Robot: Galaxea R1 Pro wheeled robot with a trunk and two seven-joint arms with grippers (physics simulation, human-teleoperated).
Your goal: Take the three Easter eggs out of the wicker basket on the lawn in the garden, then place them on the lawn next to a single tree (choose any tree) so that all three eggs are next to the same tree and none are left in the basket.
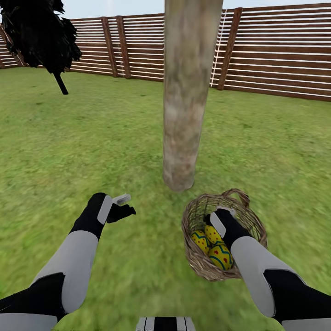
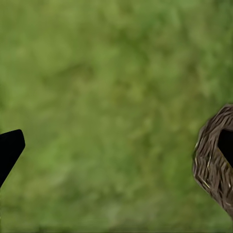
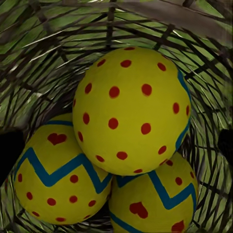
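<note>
Nearest the robot, the right claw [image 1: 219, 216] reaches down into the small brown woven-twig wicker basket [image 1: 197, 257]. In the right wrist view its dark fingertips [image 3: 10, 154] stand wide apart at either edge of the frame, released and touching nothing. Between them lie the three yellow Easter eggs with red dots, red hearts and blue zigzag stripes [image 3: 131, 109]: one egg rests on top of the other two, all inside the basket's woven wall [image 3: 29, 63]. From the head camera, three eggs [image 1: 212, 243] show just beside the right wrist.

The left claw [image 1: 123, 205] hovers over the green lawn [image 1: 92, 138] to the left of the basket, well apart from it; its fingers look parted and hold nothing.

Just beyond the basket rises the straight pale grey-brown mottled tree trunk [image 1: 186, 92], its base near the rim.

Farther off stands a dark near-black conifer [image 1: 39, 32], then the brown horizontal-slat wooden fence [image 1: 276, 50].
</note>
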